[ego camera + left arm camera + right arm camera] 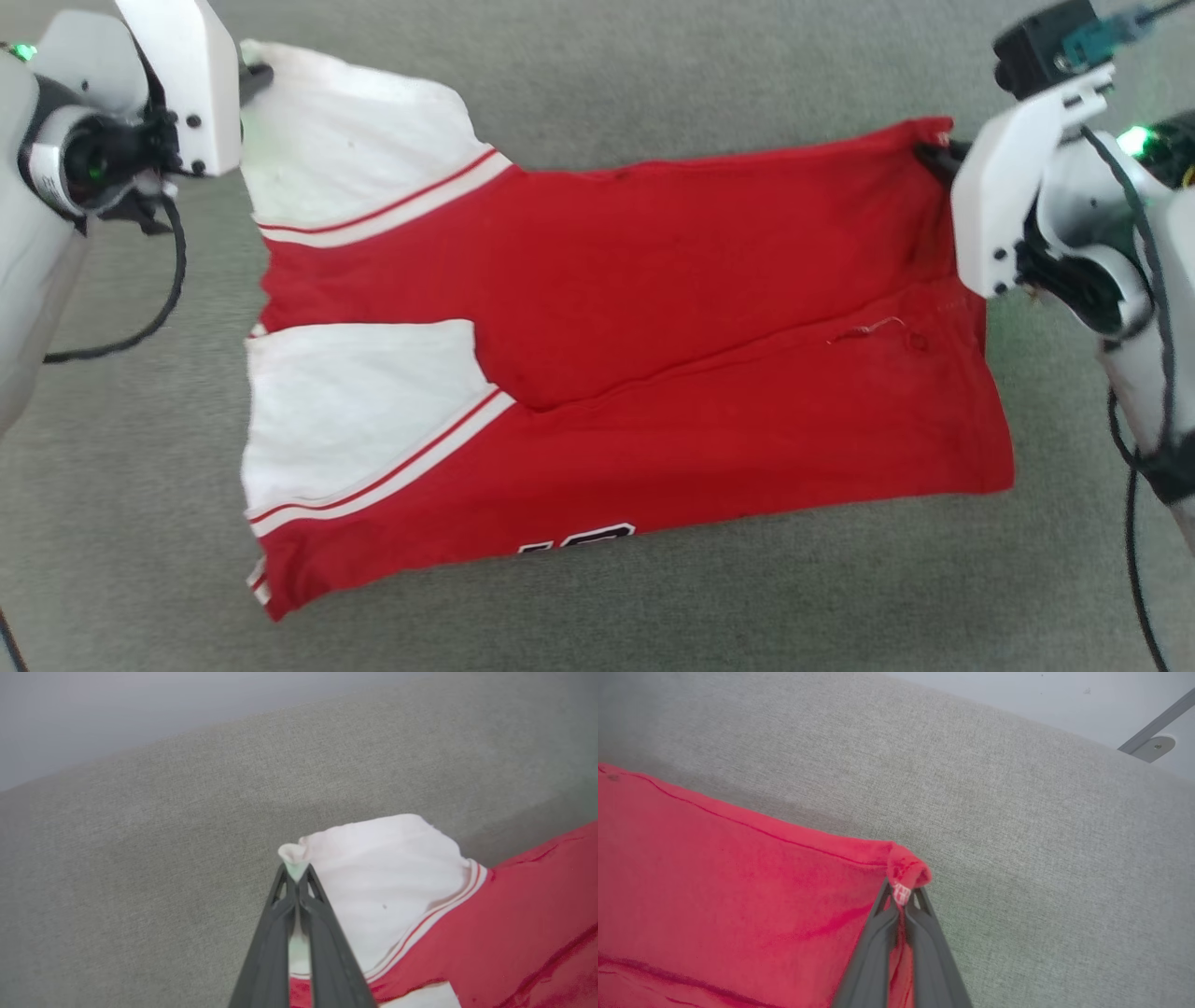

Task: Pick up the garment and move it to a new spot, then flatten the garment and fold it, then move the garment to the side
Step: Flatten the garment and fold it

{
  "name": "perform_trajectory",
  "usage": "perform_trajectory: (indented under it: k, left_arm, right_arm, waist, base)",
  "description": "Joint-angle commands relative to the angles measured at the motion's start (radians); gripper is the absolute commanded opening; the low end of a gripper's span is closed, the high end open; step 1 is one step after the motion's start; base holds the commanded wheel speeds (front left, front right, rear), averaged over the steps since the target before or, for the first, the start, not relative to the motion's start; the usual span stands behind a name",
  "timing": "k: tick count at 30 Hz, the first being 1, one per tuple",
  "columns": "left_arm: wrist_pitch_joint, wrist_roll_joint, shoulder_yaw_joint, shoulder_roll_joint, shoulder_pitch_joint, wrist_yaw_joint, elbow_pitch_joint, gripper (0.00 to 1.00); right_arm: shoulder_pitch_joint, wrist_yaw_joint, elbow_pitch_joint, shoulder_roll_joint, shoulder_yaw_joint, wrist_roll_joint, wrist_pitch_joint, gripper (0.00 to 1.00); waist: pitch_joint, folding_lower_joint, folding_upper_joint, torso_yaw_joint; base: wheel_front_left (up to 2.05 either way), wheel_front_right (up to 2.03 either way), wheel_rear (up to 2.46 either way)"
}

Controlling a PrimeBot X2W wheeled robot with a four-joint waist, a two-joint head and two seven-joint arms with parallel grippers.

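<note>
Checking the left gripper (257,79), I find its fingers pressed together on the tip of the far white sleeve (355,140) of the garment (653,308). In the left wrist view a pinch of white cloth sticks out beyond the closed fingertips (306,884). The right gripper (934,154) is likewise clenched on the far hem corner of the red body. In the right wrist view a small roll of red fabric with a white tag sits just past its tips.

The garment lies spread across a grey woven surface (653,75), sleeves towards my left arm and hem towards my right. It appears doubled along its length: a second white sleeve (355,401) lies nearer me, both sleeves edged with red-and-white striped trim. A sliver of black-and-white lettering (579,539) shows at the near edge. I note a loose pale thread (868,329) on the red cloth near the right gripper. The held edge is clear of the surface.
</note>
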Motion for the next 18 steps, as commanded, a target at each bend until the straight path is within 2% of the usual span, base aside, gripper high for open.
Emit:
perform_trajectory:
  k: [1,4,8,13,18]
  left_arm:
    - [0.012,-0.012,-0.003,0.017,0.025,0.008,-0.029,0.00]
    - [0.041,-0.022,-0.007,0.046,0.058,0.027,-0.102,0.00]
    - [0.076,-0.036,-0.009,0.095,0.121,0.080,-0.240,0.00]
    - [0.126,-0.063,-0.012,0.174,0.218,0.171,-0.461,0.00]
    - [0.151,-0.078,-0.022,0.264,0.327,0.281,-0.687,0.00]
  right_arm:
    - [0.029,-0.002,-0.018,-0.018,-0.005,0.013,-0.012,0.00]
    - [0.071,-0.002,-0.064,-0.049,-0.004,0.027,-0.021,0.00]
    - [0.135,-0.002,-0.133,-0.083,-0.016,0.037,-0.023,0.00]
    - [0.223,-0.002,-0.234,-0.122,-0.039,0.045,-0.003,0.00]
    - [0.322,-0.002,-0.338,-0.162,-0.054,0.057,0.022,0.00]
  waist:
    - [-0.036,0.0000,0.0000,0.029]
    - [-0.061,0.0000,0.0000,0.045]
    - [-0.087,0.0000,0.0000,0.063]
    - [-0.105,0.0000,0.0000,0.075]
    - [-0.115,0.0000,0.0000,0.076]
  base:
    - [0.00,0.00,0.00]
    - [0.00,0.00,0.00]
    - [0.00,0.00,0.00]
    - [0.00,0.00,0.00]
    - [0.00,0.00,0.00]
